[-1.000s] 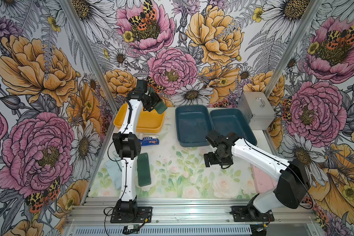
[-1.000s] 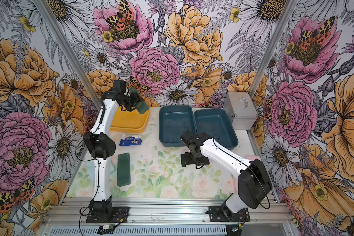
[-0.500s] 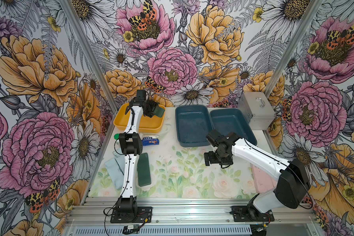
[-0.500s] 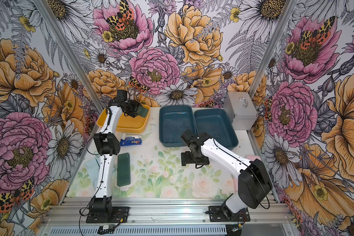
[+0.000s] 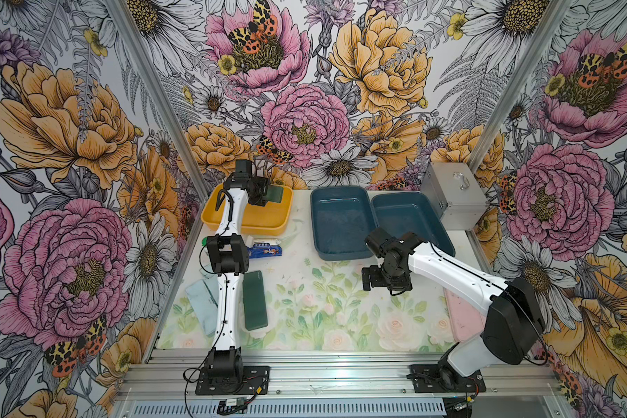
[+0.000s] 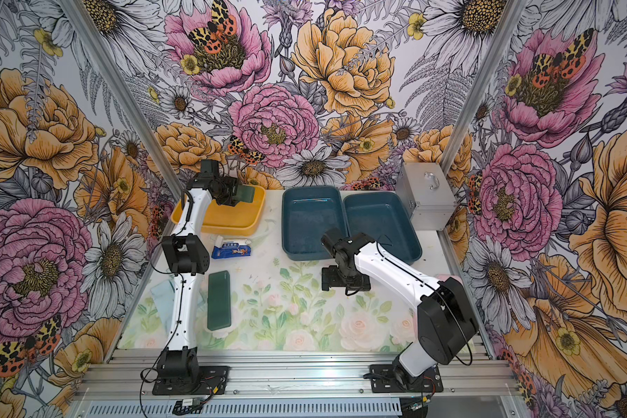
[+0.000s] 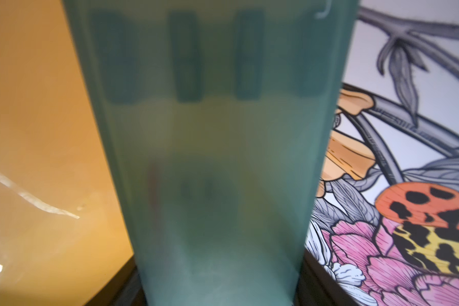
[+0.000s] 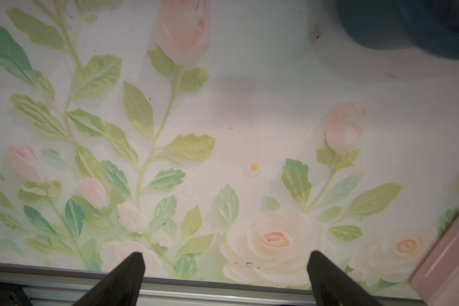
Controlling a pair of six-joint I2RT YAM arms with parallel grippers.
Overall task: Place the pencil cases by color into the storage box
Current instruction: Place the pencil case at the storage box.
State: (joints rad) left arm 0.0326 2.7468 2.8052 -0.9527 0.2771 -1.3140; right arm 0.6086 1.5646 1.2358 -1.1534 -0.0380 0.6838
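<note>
Light: bright, even, from above; only faint shadows lay on the table.
Glare: a white streak lay on the yellow tray.
Blur: the green case before my left wrist was soft; the blue tray and pink case smeared.

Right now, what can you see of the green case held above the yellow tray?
The dark green pencil case is a flat oblong of frosted, translucent plastic with darker bars inside. The left end effector is shut on one end, holding it over the yellow tray at its far edge. Contact with the tray is unclear.
</note>
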